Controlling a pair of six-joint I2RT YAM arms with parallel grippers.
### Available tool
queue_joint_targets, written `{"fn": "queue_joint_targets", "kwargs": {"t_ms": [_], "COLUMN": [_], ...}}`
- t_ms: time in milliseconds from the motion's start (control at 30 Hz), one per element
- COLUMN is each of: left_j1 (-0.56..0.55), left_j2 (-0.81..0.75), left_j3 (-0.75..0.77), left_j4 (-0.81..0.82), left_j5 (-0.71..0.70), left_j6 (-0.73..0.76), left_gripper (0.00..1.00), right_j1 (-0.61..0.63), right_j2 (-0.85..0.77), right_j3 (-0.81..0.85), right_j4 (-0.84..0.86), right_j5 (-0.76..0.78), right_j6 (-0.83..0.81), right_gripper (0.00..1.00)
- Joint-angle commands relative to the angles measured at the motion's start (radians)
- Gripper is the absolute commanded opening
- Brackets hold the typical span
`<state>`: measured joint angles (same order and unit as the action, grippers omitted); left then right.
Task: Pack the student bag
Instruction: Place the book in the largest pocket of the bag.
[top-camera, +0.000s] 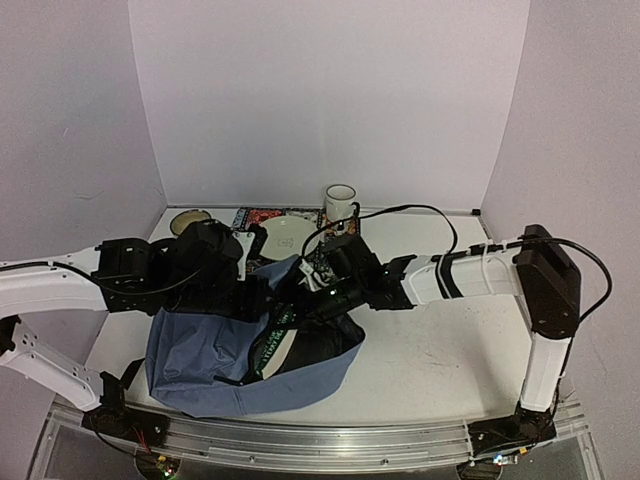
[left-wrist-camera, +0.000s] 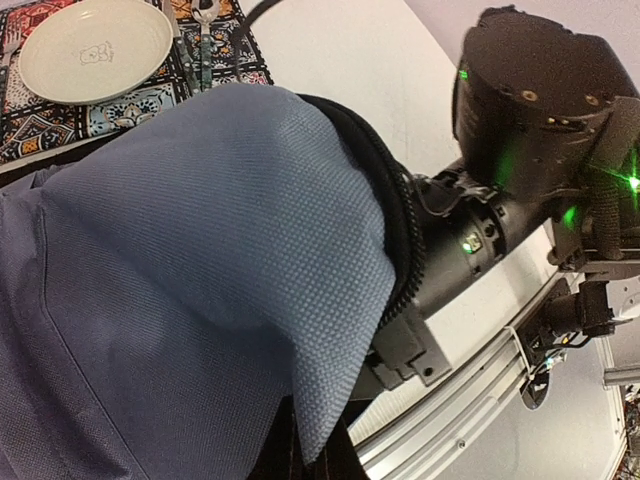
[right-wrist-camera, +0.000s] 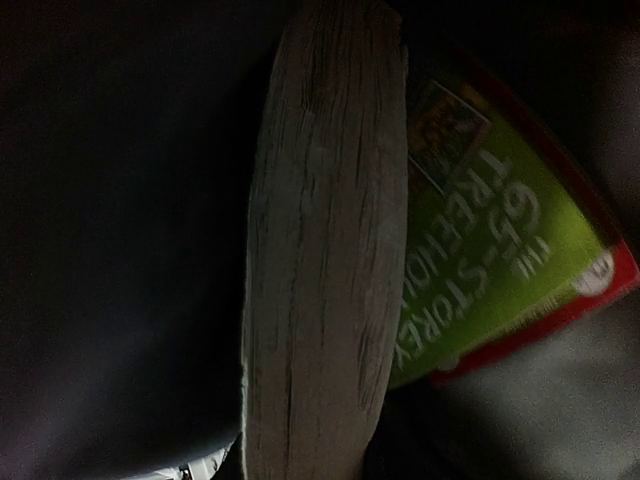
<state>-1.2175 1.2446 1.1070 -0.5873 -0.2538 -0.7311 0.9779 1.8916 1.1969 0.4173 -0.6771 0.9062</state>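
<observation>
The student bag (top-camera: 200, 350) is slate blue with a fine woven grain; its zipper (left-wrist-camera: 400, 230) and lining are black. The book (right-wrist-camera: 480, 260) has a lime-green cover, a red border and white lettering, and its page block is pale greyish cream, streaked with fine lines. The plate (left-wrist-camera: 95, 50) is off-white with a faint small drawing at its centre. The placemat (left-wrist-camera: 120, 110) carries tile-like motifs in red, orange, blue and black. The mug (top-camera: 340, 203) is white. The left arm (top-camera: 40, 285) and right arm (top-camera: 470, 275) are white with black joints, and green lights glow on the right one. The desk (top-camera: 430, 350) is white and the walls (top-camera: 320, 100) are pale lilac.
</observation>
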Motion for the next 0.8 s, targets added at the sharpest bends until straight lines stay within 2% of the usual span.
{"fn": "queue_joint_targets", "kwargs": {"t_ms": [0, 167, 300, 400, 767], "left_j1": [-0.018, -0.021, -0.022, -0.021, -0.021], "left_j2": [-0.072, -0.092, -0.124, -0.156, -0.185], "left_j3": [-0.009, -0.030, -0.063, -0.092, -0.151], "left_j4": [0.152, 0.165, 0.165, 0.165, 0.165], "left_j5": [0.081, 0.087, 0.049, 0.022, -0.026], "left_j6": [0.013, 0.002, -0.018, -0.036, -0.070], "left_gripper": [0.00, 0.00, 0.00, 0.00, 0.00], "right_j1": [0.021, 0.030, 0.032, 0.032, 0.031], "right_j2": [0.066, 0.139, 0.133, 0.100, -0.090], "right_j3": [0.144, 0.210, 0.219, 0.200, 0.045], "right_j4": [0.063, 0.060, 0.055, 0.044, -0.056], "right_j5": [-0.016, 0.044, 0.125, 0.192, 0.439], "right_j6": [-0.028, -0.036, -0.062, -0.095, -0.232], "right_gripper": [0.05, 0.22, 0.40, 0.49, 0.67]}}
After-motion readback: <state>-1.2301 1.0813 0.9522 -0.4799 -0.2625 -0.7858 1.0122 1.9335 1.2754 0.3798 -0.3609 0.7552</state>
